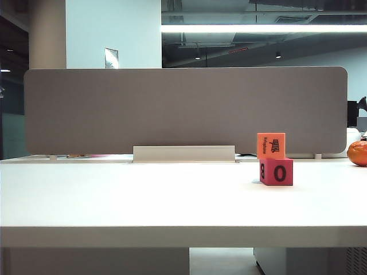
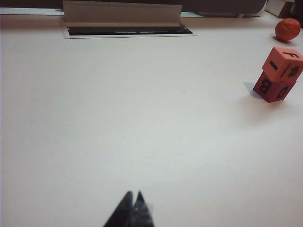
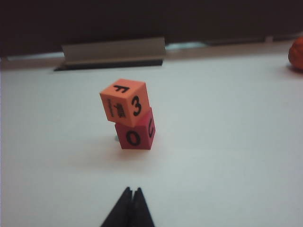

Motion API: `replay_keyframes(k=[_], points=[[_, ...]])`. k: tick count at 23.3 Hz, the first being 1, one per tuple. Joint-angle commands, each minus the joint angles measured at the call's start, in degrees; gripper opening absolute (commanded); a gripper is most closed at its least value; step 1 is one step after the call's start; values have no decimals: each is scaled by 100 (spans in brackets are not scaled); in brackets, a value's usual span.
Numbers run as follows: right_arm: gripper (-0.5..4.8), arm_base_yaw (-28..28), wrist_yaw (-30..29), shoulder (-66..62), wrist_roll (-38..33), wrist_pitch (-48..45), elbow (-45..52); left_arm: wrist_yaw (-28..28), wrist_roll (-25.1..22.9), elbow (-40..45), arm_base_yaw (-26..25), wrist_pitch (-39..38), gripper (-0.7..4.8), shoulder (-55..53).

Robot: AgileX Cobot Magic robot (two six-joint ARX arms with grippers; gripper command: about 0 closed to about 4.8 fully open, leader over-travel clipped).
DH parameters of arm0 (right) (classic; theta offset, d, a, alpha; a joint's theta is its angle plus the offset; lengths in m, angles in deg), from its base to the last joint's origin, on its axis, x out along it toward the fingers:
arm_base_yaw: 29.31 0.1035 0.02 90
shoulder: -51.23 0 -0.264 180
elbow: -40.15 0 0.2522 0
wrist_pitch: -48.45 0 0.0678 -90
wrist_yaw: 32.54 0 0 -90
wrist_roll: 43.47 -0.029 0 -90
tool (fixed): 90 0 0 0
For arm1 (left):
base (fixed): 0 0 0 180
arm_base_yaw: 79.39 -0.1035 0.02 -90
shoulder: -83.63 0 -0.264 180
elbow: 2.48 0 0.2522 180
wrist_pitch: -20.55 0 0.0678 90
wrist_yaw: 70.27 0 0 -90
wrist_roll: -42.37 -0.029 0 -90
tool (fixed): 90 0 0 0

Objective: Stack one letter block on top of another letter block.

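White table (image 1: 143, 200) is lying broad and bare in front, its near edge catching the light. A grey divider panel (image 1: 183, 109) is standing along the far edge, with a pale cable-tray flap (image 1: 183, 153) at its foot. Behind it the room is sitting dim, one ceiling light strip (image 1: 264, 28) glowing and a pale column (image 1: 112, 34) rising at left.

Orange letter block (image 1: 270, 145) is resting on top of the red-pink letter block (image 1: 277, 172), set slightly askew and offset, toward the table's right. An orange fruit (image 1: 358, 153) is lying well apart, at the far right edge.

Left gripper (image 2: 133, 198) is hanging over bare table, tips together. Right gripper (image 3: 132, 194) is hovering near the stack, clear of it, jaws together and empty.
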Motion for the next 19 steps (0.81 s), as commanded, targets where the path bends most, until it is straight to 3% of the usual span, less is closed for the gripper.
replay_keyframes(k=[1,12,19], points=[[-1,4,13,369,-26,-101,153,2,-22,-24,4,46,-6,15],[-1,-57,669,1180,-24,693,267,4,-22,-24,4,46,-6,13],[-1,-149,675,1814,-2,1012,470,4,-20,-24,4,46,-6,13]])
